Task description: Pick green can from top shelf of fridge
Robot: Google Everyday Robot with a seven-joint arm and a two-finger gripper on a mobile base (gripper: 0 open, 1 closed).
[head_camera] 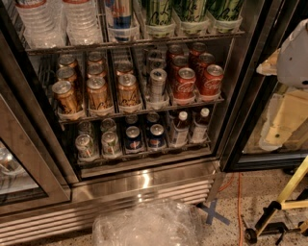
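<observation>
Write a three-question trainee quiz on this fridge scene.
1. True or false: the green cans stand on the top shelf, right of the blue-and-silver can.
2. Where is the gripper? A) among the cans B) at the right, outside the fridge C) on the floor
3. Fill in: the cola cans one level down are coloured ___.
Key: 1 true; 2 B; 3 red.

The speckled floor (231, 233) carries the fridge (144, 185), a crumpled plastic bag (144, 226), a blue tape cross (212, 214), an orange cable (238, 202) and a yellow stand (284, 204) (black wheel underneath). The gripper (275, 65) hangs above, far right.
</observation>
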